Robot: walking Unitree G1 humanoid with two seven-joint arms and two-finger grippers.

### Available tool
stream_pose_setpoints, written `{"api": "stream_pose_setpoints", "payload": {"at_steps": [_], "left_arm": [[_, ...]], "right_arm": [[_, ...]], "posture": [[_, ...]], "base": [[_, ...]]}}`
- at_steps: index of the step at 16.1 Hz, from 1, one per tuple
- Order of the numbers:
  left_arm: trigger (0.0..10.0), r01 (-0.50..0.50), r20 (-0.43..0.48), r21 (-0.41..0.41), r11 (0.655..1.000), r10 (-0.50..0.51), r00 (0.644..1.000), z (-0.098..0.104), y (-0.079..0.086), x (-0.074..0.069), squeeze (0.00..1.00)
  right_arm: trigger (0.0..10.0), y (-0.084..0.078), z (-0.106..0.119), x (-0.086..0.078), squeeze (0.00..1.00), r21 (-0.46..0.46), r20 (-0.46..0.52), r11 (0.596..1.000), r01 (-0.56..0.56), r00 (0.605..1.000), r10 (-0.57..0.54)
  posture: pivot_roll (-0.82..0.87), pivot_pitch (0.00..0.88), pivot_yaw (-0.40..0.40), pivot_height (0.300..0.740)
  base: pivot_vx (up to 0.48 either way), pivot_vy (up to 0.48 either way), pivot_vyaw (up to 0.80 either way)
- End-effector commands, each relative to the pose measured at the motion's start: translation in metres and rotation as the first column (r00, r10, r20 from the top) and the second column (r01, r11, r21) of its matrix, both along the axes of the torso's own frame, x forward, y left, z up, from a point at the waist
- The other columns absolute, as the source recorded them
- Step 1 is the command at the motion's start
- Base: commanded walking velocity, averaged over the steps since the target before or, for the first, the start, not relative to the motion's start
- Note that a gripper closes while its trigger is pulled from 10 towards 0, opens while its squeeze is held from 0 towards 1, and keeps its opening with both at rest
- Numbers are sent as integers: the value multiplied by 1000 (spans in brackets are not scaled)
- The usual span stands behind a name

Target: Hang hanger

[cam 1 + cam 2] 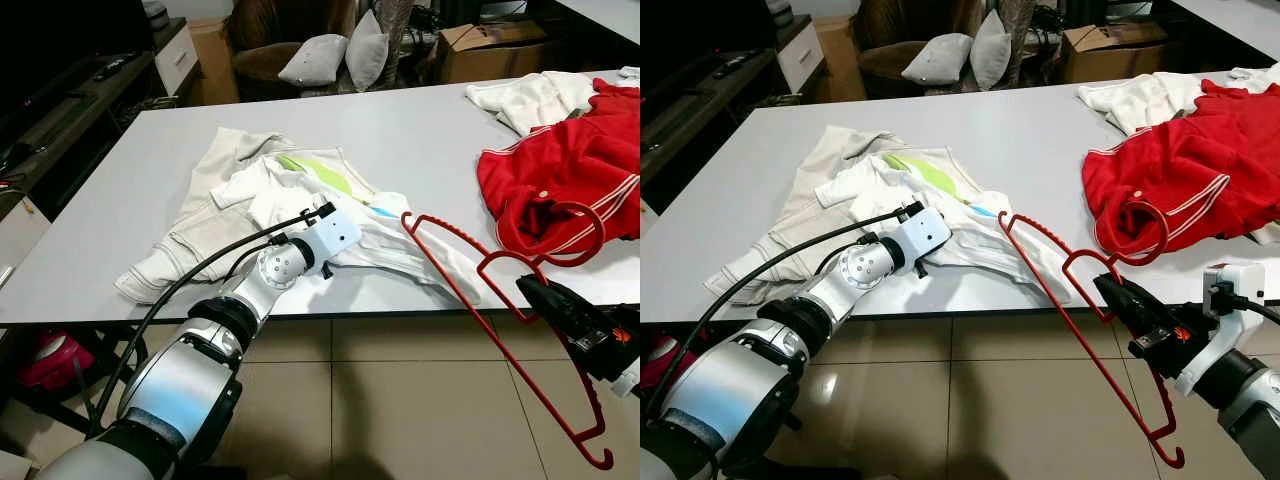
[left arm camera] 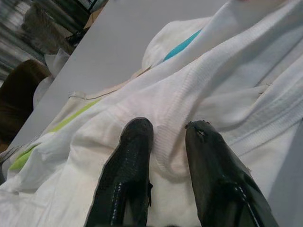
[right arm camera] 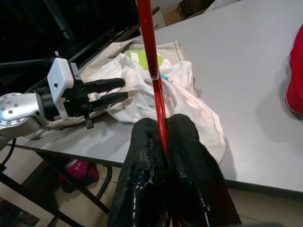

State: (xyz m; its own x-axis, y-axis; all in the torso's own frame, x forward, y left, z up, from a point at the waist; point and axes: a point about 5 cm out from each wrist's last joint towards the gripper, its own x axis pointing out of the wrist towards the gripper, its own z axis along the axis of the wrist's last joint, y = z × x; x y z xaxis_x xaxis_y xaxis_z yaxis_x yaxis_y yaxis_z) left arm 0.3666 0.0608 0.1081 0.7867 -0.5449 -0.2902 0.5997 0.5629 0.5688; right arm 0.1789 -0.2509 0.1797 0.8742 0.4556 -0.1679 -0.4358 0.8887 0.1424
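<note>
Grey tabletop (image 1: 420, 130) runs across the room before us, with a sofa and cushions (image 1: 345, 55) behind it. Our right gripper (image 1: 1120, 298) is clenched on the red hanger (image 1: 470, 265), pinching one thin bar near the neck just off the table's near edge; the hook curls up beside the red jacket (image 1: 575, 170) while the far shoulder reaches out over the white garment (image 1: 300, 200) and the other end hangs down toward the tiled floor (image 1: 400, 400). Our left gripper (image 2: 168, 156) has its fingers parted and held above the white knit fabric near the table edge, a fold showing between them. We judge the risks so: the hanger is held on a single slim bar well away from its ends, so it may swivel or slip in the fingers; its tip could snag the cloth; and the left fingers might pinch several layers at once, dragging the whole pile off the edge
</note>
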Motion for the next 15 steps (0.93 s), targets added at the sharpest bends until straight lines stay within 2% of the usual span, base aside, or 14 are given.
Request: {"api": "stream_pose_setpoints", "payload": {"at_steps": [1, 10, 12, 14, 15], "left_arm": [[0, -97, -38, 19, 995, 97, 995, -2, 8, 5, 0], [0, -164, -63, -4, 986, 163, 985, -7, 11, 4, 0], [0, -136, -56, -24, 990, 134, 989, -2, 8, 5, 0], [0, -94, -47, -60, 994, 92, 995, 10, 2, 9, 0], [0, -53, -28, -101, 993, 51, 998, 25, -3, 13, 0]], "right_arm": [[10000, 11, 5, -2, 0, -1, 8, 998, -59, 998, 59], [10000, 13, 9, 1, 0, -10, -18, 993, -116, 993, 116], [10000, 18, 10, -4, 0, 15, -10, 987, -160, 987, 160], [10000, 29, 11, -14, 0, 58, -10, 965, -255, 967, 256], [10000, 38, 6, -22, 0, 82, -38, 949, -304, 951, 308]], "posture": [[-260, 0, 130, 740], [-275, 0, 74, 740], [-262, 0, 81, 740], [-256, 0, 88, 740], [-246, 0, 98, 740]], "base": [[0, 0, 0], [0, 0, 0], [0, 0, 0], [0, 0, 0], [0, 0, 0]]}}
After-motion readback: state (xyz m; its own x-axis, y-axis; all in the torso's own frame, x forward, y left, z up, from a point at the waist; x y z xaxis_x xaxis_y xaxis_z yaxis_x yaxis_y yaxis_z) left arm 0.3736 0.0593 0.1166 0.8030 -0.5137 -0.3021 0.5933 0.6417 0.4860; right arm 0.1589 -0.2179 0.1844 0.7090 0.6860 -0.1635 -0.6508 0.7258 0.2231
